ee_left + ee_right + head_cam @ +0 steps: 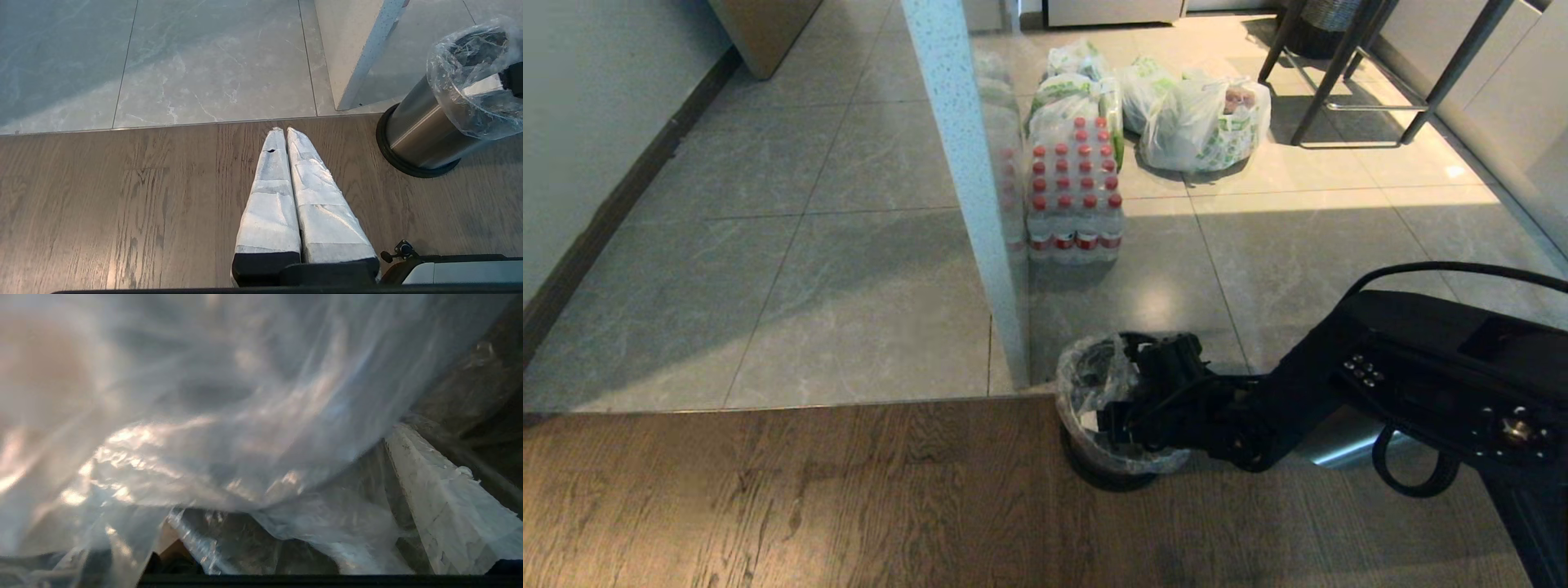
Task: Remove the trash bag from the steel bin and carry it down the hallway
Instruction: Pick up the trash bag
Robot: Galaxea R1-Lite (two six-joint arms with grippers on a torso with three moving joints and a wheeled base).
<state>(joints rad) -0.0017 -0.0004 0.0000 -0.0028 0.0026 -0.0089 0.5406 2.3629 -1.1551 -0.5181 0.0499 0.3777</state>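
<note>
The steel bin [1094, 457] (lined with the clear trash bag [1086, 384]) stands at about 6 o'clock of the bottled-water pack [1074, 192]. The right hand [1131, 392] reaches into it, fingers spread; the left hand [286, 132] is pressed together.

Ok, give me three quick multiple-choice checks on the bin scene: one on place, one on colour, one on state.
1. Where does the steel bin stand?
A. on the wood floor
B. on the grey tiles
C. on a table

2. What colour are the bottle caps in the pack on the tiles?
A. blue
B. red
C. yellow

3. Where is the trash bag now?
A. lying on the floor
B. lifted clear of the bin
C. over the bin's rim

Answers: 1 A, its black foot ring sits on planks; 2 B, rows of red caps; 3 C, plastic wraps the rim, with the right gripper at the bin's mouth.
</note>
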